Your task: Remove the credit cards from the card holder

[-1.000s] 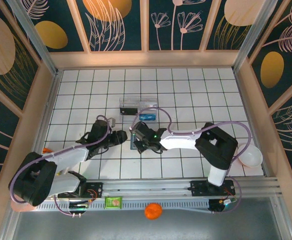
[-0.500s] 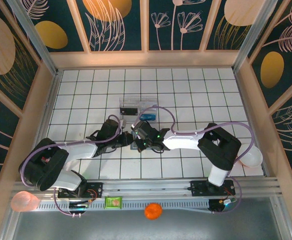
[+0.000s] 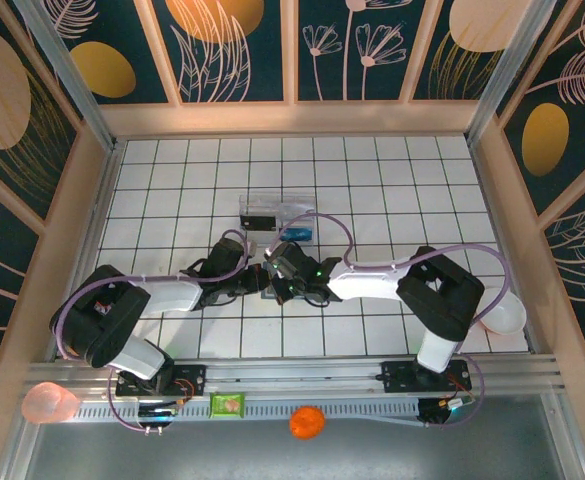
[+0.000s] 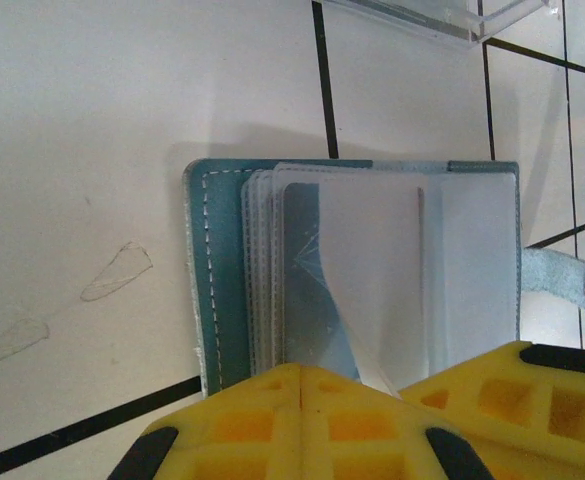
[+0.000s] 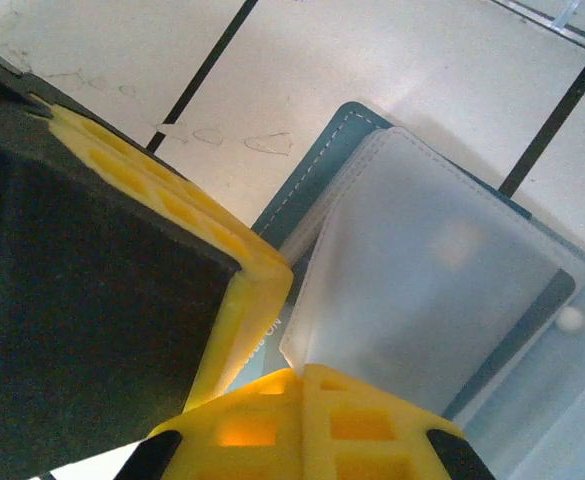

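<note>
The card holder lies open on the white tiles, teal cover down, its clear sleeves fanned upward. A grey-blue credit card sits inside one sleeve. My left gripper is shut, fingertips meeting at the near edge of the sleeve stack; whether they pinch a card is hidden. My right gripper is shut on the corner of a frosted sleeve, lifted off the holder. A printed card shows under it. From above, left gripper and right gripper meet tip to tip.
A clear plastic tray stands just beyond the grippers, with a bright blue card and a black item in it. A white bowl sits at the right. An orange ball, green packet and pink cup lie by the near rail.
My left arm has reached right to the holder and its gripper has shut beside the right gripper. The right gripper has stayed shut at the holder.
</note>
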